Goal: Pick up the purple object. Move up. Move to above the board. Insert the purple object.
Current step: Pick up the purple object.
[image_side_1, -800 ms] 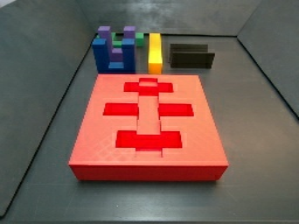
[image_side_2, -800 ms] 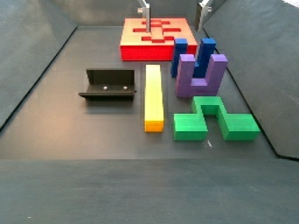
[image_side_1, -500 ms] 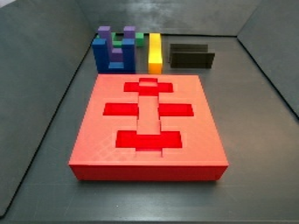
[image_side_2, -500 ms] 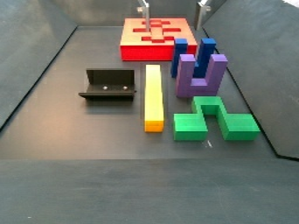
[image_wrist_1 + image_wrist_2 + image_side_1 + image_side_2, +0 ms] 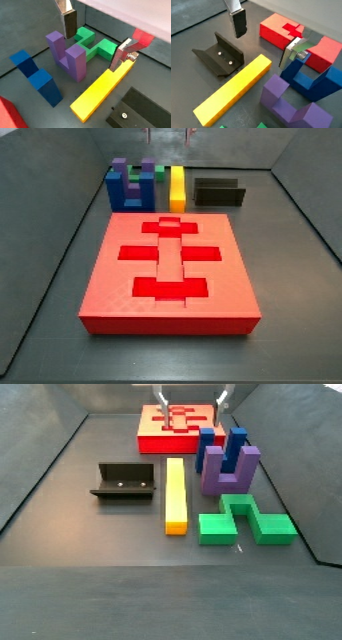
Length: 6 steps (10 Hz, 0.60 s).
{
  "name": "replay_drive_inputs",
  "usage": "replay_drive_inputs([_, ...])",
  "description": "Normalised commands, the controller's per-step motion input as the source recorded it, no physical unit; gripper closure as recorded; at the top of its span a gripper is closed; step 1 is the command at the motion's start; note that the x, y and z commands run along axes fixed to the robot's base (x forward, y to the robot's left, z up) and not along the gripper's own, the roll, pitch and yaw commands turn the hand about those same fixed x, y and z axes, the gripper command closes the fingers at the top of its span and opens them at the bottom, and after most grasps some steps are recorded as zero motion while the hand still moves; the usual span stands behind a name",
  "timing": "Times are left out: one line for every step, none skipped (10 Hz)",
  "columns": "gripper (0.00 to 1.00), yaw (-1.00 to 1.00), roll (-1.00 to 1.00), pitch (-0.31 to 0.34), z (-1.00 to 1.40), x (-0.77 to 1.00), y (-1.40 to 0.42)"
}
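The purple object (image 5: 70, 59) stands upright on the floor, two prongs up, between the blue block (image 5: 37, 75) and the yellow bar (image 5: 103, 92). It also shows in the other wrist view (image 5: 291, 104) and in both side views (image 5: 142, 168) (image 5: 227, 476). The board (image 5: 127, 288) (image 5: 150, 431) lies flat with dark red cut-outs, apart from the row of blocks. My gripper (image 5: 95, 40) is open and empty, high above the pieces. In both wrist views (image 5: 265, 39) nothing is between its fingers. Only its fingertips show at the upper edge of a side view (image 5: 193, 398).
A green block (image 5: 92, 45) lies beyond the purple one (image 5: 241, 519). The yellow bar (image 5: 175, 494) lies between the blocks and the black fixture (image 5: 124, 481) (image 5: 218, 55). Grey walls enclose the floor on all sides.
My gripper's fingertips have come a little further into both side views. The blocks and the board have not moved.
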Motion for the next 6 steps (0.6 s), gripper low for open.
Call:
replay_drive_inputs([0.0, 0.0, -0.08, 0.01, -0.29, -0.21, 0.35])
replay_drive_inputs([0.0, 0.0, -0.06, 0.0, -0.26, -0.23, 0.17])
replay_drive_inputs([0.0, 0.0, -0.03, 0.0, -0.25, -0.27, 0.09])
replay_drive_inputs([0.0, 0.0, -0.03, 0.0, -0.23, -0.54, 0.04])
replay_drive_inputs([0.0, 0.0, -0.05, -0.02, -0.13, -0.46, 0.0])
replay_drive_inputs([0.0, 0.0, -0.07, 0.0, -0.17, -0.14, 0.0])
